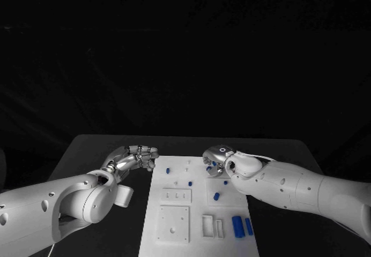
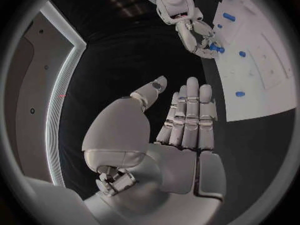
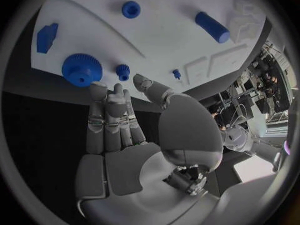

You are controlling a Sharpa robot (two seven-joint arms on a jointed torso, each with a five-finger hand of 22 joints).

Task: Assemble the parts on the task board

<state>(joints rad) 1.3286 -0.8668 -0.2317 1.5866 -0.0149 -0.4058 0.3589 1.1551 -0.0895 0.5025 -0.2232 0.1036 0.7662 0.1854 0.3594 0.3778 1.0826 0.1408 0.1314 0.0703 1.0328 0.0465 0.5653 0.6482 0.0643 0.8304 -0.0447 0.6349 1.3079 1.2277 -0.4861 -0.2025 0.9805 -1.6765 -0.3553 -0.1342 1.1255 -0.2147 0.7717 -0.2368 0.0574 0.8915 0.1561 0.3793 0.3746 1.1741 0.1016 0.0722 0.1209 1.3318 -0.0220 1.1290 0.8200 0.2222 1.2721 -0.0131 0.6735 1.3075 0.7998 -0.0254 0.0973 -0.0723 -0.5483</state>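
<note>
Task board (image 1: 185, 214) in the table's middle, blue parts (image 1: 238, 226) mostly loose, so lots left. Right hand (image 3: 119, 120) partly curled, empty, near a blue gear (image 3: 81, 70), maybe touching. Left hand (image 2: 184, 117) empty, fingers partly bent.

Head cam looks down from above onto task board (image 1: 193, 203), both arms entering from the sides. Left wrist cam sits close behind left hand (image 2: 181, 120), facing across the table to the board's edge (image 2: 262, 85) and right hand (image 2: 197, 35). Right wrist cam sits behind right hand (image 3: 119, 120), close over the board (image 3: 169, 40). All three share the board.
</note>
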